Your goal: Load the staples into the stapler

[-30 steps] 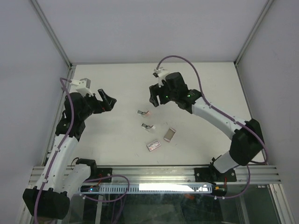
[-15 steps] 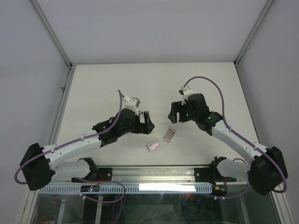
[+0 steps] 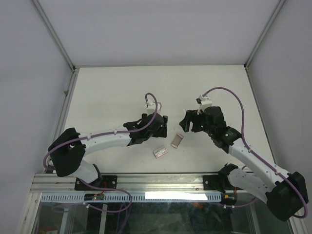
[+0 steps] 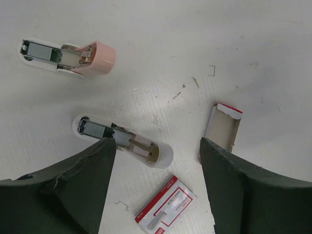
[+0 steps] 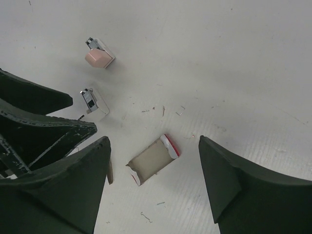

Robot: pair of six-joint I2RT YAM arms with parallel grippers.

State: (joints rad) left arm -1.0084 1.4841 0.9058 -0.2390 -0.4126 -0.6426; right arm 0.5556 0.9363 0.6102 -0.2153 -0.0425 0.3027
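On the table [image 4: 195,29], box [image 4: 165,204] and sleeve [image 4: 223,127] lie near the stapler [image 4: 73,57].

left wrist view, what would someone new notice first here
Two tiny staplers stand out, metal insides showing: a pink-ended stapler at upper left and a white stapler lower down, just beside one finger of the open left claw. To the right lies an open cardboard sleeve, and a red-and-white box sits at the bottom between the fingers.

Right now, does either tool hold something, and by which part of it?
Nothing is held. The left tool is open above the white stapler piece; the right tool is open above the cardboard sleeve.
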